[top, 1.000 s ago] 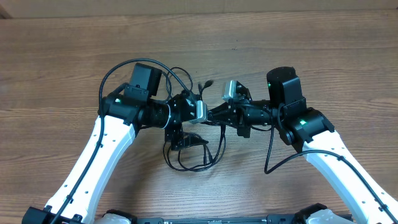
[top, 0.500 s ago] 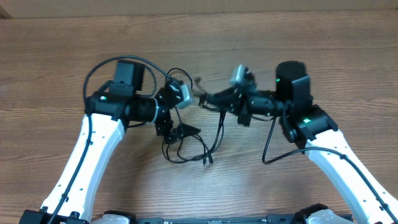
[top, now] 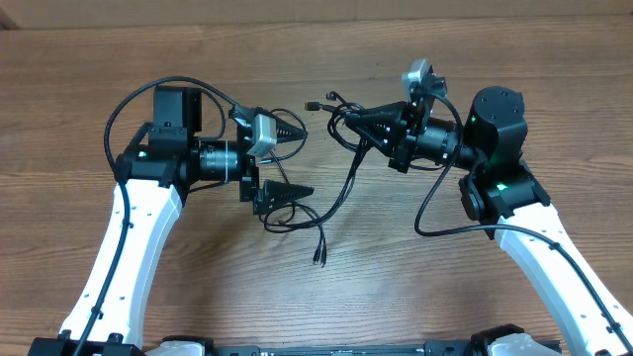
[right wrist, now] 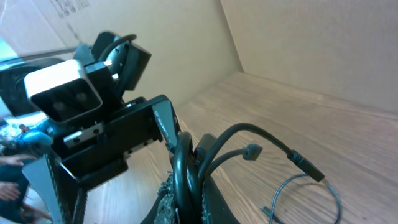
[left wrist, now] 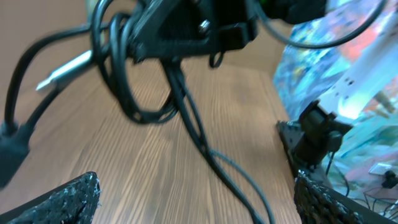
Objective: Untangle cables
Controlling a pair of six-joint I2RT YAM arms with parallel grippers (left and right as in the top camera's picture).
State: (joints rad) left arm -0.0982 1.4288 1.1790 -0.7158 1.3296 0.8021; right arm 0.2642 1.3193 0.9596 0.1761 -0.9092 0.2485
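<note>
Your right pincer (top: 348,119) is pressed together on the tangle of thin black flexible cables (top: 348,186), holding the knotted part up off the brown wood-grain tabletop (top: 475,59). From that right pincer, strands droop down toward the robot's base. They end in a loose loop and a small plug lying on the wood below the right pincer and to its left. Another plug end sticks out just past its tip.

Your left pincer (top: 297,159) faces the right pincer, spread fully wide and holding nothing. Its lower finger sits over the loose loop, but I cannot tell whether it touches.

Expect these cords to be light, limp and a bit slick, so they will likely sag, slide and drag their neighbours along. I'd take one strand just beside the right pincer's knot, not a plug, and pull gently.
</note>
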